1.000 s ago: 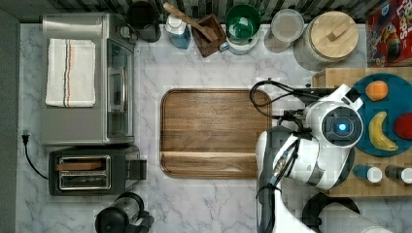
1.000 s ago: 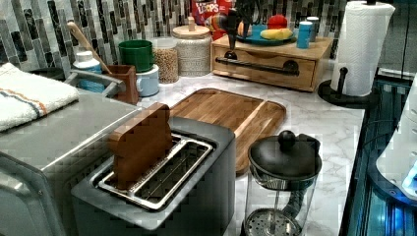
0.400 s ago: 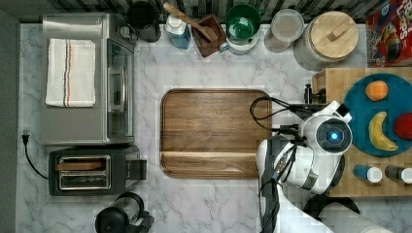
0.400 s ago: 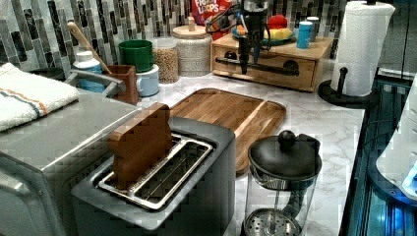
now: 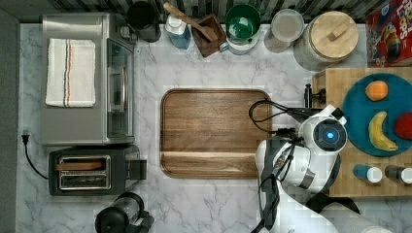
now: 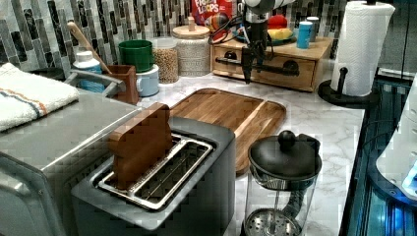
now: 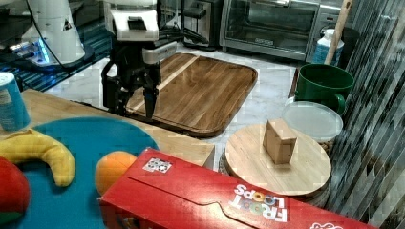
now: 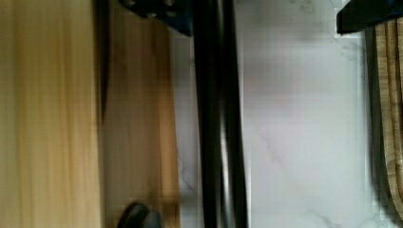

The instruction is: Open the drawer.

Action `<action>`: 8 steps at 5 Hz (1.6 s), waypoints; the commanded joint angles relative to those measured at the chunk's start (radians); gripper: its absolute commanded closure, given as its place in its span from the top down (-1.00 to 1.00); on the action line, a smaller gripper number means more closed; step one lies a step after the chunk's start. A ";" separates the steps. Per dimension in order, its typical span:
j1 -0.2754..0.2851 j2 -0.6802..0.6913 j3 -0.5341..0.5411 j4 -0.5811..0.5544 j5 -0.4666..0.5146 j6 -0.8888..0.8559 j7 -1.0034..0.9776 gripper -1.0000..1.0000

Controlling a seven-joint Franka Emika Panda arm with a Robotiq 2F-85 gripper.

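Observation:
The drawer (image 6: 305,76) is a light-wood box at the left view's right rear, with a long black bar handle (image 6: 280,70) across its front. Its front looks flush with the box. My gripper (image 6: 247,69) hangs fingers-down in front of it, open, straddling the handle near the handle's middle as the left view shows it. In the wrist view the handle (image 8: 218,123) runs between the two fingertips and sits close to the one beside the wood, gripper (image 8: 263,16). In the right view the gripper (image 7: 131,102) stands open beside the box's top (image 7: 181,143).
A dark brown tray (image 5: 214,131) lies just beyond the gripper on the marble counter. A blue plate (image 5: 359,97) with fruit and small bottles sits on the box. A paper towel roll (image 6: 361,46) stands beside it; jars (image 5: 330,41) line the back wall.
The arm has shifted toward the tray and the gripper has come down in front of the drawer to handle height. The drawer has not moved.

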 commanded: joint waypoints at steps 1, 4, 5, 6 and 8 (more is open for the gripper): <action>0.049 -0.019 0.081 0.081 0.072 -0.041 0.017 1.00; 0.131 -0.039 0.160 0.057 0.149 -0.169 -0.004 1.00; 0.139 -0.064 0.193 0.038 0.148 -0.190 0.030 1.00; 0.176 -0.087 0.204 0.004 0.169 -0.184 0.088 1.00; 0.226 -0.112 0.182 -0.010 0.178 -0.215 0.132 1.00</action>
